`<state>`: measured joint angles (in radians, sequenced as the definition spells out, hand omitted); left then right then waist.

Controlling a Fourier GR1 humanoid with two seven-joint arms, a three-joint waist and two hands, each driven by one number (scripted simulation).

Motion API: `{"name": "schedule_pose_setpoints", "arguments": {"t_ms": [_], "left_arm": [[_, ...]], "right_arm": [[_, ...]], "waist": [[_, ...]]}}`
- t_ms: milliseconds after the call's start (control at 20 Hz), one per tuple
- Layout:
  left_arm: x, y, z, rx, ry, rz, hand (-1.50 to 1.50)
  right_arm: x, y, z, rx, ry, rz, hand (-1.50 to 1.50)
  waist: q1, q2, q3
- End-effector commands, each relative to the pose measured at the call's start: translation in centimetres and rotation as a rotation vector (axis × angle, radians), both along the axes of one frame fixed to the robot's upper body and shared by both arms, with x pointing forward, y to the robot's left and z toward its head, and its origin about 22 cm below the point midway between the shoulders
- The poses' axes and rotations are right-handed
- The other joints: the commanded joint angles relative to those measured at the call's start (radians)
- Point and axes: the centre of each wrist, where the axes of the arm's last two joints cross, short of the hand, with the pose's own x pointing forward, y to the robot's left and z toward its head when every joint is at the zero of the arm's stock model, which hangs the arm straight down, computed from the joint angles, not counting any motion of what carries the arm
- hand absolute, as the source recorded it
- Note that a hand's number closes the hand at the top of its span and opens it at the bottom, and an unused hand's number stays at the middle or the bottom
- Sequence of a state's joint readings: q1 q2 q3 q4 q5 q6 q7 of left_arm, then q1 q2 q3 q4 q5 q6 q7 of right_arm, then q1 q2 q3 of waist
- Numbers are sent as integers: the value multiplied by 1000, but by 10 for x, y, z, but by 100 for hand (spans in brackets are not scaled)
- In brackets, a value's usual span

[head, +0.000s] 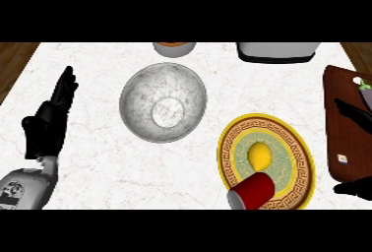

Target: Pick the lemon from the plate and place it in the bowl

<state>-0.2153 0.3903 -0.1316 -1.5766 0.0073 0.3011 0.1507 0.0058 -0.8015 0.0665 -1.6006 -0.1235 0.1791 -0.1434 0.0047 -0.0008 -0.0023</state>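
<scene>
"Looking down from the head view, you have the lemon point(260, 155), a smooth yellow round, lying at the middle of the gold-rimmed, patterned plate point(301, 152)."

"And my hands?"

"Your left hand point(49, 118) rests released at the left, fingers straight. Your right hand point(352, 112), at the right edge, is spread and grasps nothing. The marbled grey bowl point(138, 98) sits apart from the plate on the white bench point(87, 172)."

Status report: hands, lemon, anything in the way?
Left hand open, resting at left. Right hand open at right edge. Lemon on plate, not in bowl. Red cup on plate's near rim.
</scene>
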Motion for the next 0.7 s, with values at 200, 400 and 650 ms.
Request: {"name": "schedule_pose_setpoints", "arguments": {"t_ms": [200,400,650], "left_arm": [[8,-1,2,7,4,-6,0],[-10,3,0,-3,-11,2,0],[4,-10,2,-6,11,-3,0]], "right_arm": [[29,65,16,-179,166,101,-150],[36,84,23,-210,222,184,-150],[36,110,6,-298,294,220,-150]], "waist": [[8,4,2],[6,1,2],[-2,1,2]]}}
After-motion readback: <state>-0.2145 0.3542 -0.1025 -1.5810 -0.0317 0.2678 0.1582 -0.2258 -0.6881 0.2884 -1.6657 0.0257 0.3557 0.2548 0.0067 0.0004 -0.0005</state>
